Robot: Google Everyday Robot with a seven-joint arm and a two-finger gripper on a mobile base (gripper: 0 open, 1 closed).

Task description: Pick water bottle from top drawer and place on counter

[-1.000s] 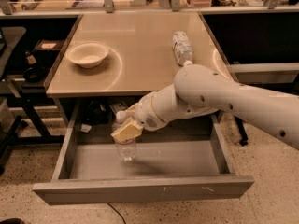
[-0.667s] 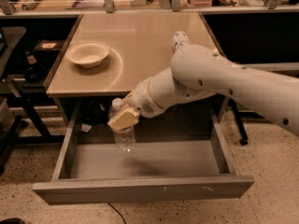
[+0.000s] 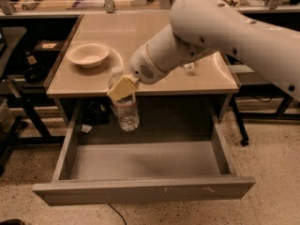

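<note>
The water bottle [image 3: 125,110] is a small clear ribbed bottle with a white cap. It hangs upright in the air above the open top drawer [image 3: 140,162], its cap higher than the front edge of the counter [image 3: 140,36]. My gripper [image 3: 122,88], with tan pads, is shut on the bottle's upper part. The white arm reaches in from the upper right and hides much of the counter's right side. The drawer's grey floor is bare.
A cream bowl [image 3: 88,54] sits on the counter's left side. A small white object [image 3: 189,67] peeks out under the arm near the counter's right front. Dark shelves and desks flank the counter on both sides. Speckled floor lies around the drawer.
The gripper has lifted the water bottle up out of the drawer and a little to the left, to the height of the counter's front edge. The arm has swung up over the counter.
</note>
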